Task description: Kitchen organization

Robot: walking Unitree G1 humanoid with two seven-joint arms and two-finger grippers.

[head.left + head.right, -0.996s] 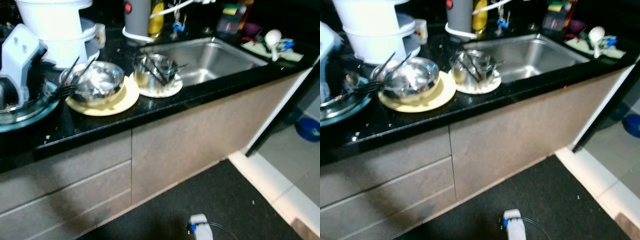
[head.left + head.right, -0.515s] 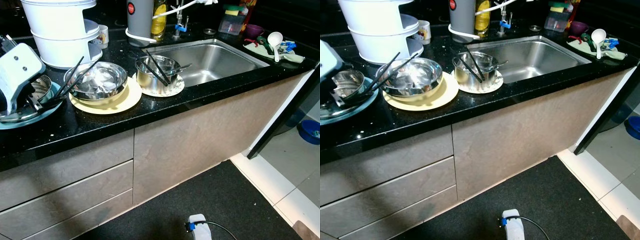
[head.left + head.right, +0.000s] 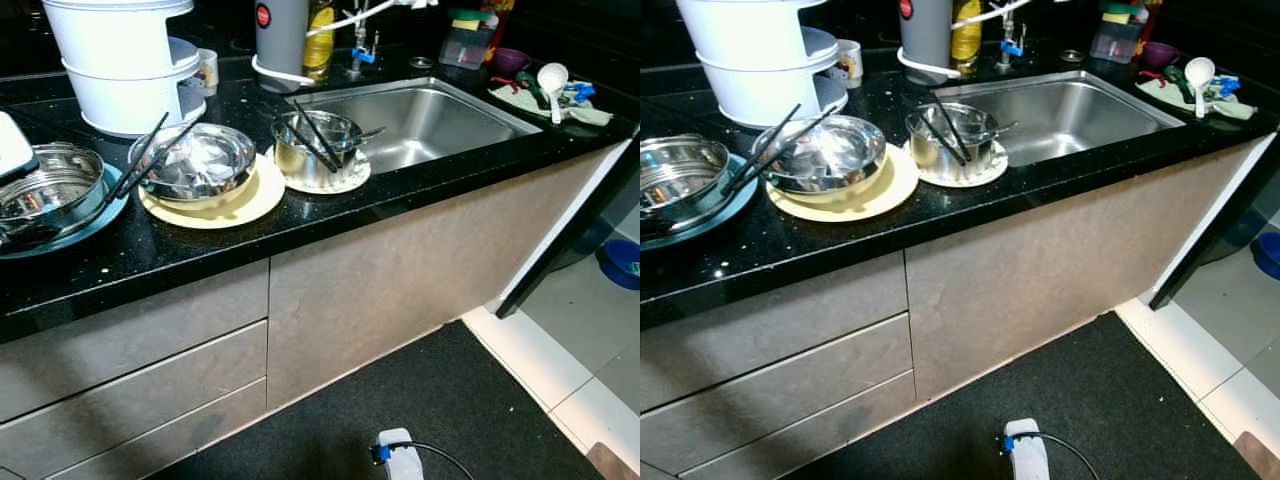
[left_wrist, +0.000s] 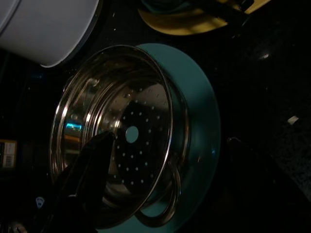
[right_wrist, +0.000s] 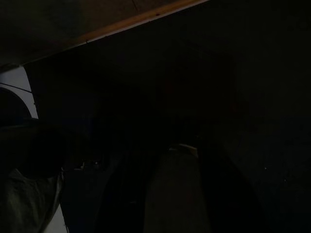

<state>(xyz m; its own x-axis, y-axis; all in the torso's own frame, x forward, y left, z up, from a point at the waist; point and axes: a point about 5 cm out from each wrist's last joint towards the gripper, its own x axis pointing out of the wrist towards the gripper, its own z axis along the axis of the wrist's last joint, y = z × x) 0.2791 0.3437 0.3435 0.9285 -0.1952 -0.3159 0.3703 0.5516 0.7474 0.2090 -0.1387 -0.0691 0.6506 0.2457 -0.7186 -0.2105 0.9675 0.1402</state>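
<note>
My left gripper hung over the steel strainer, its fingers spread and holding nothing. The strainer sat on a teal plate on the black counter, left of the bowl with chopsticks. The right gripper's fingers I couldn't tell.

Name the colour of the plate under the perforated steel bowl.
Teal plate, best in left wrist view.
</note>
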